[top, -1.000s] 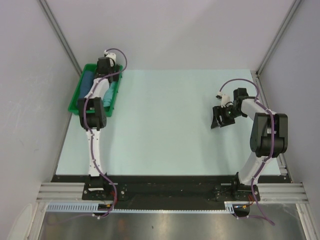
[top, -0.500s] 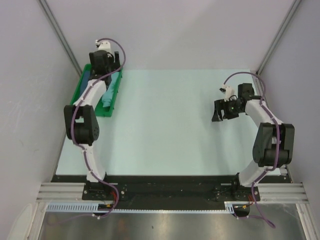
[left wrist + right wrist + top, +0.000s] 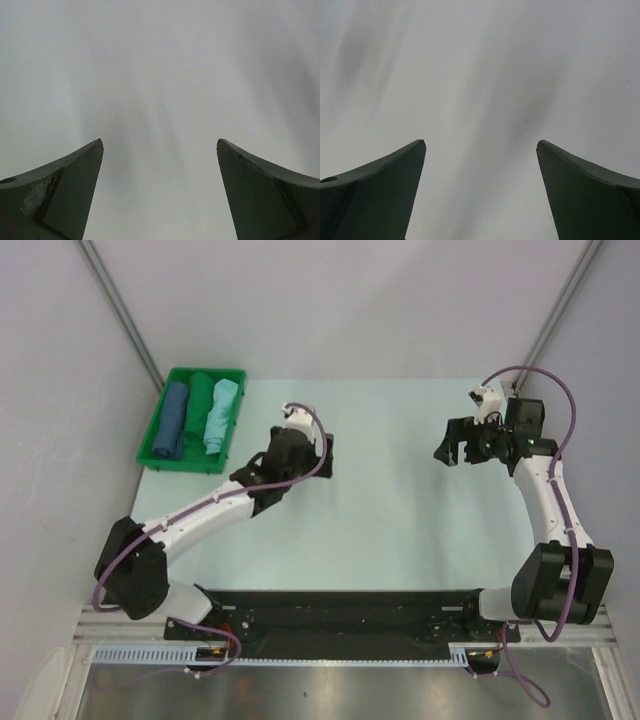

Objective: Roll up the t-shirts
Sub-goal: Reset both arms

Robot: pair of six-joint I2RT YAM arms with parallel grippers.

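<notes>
The light turquoise t-shirt (image 3: 222,416) lies rolled up at the right side of the green bin (image 3: 160,457), next to a dark green roll (image 3: 200,408) and a blue roll (image 3: 174,420). My left gripper (image 3: 322,454) hovers open over the table's middle left, well away from the bin. The right gripper (image 3: 447,447) is open at the far right of the table. In the left wrist view the open left gripper (image 3: 160,145) frames only blurred pale surface. The right wrist view likewise shows nothing between the wide jaws of the right gripper (image 3: 481,145).
The bin stands at the table's far left corner. The pale mint table top (image 3: 380,510) is closed in by grey walls left, right and behind. A black rail (image 3: 340,605) with both arm bases runs along the near edge.
The left arm has swung out of the bin to the table's middle left, leaving the turquoise roll in the bin. The right arm drew back towards the far right. Both grippers opened wider.
</notes>
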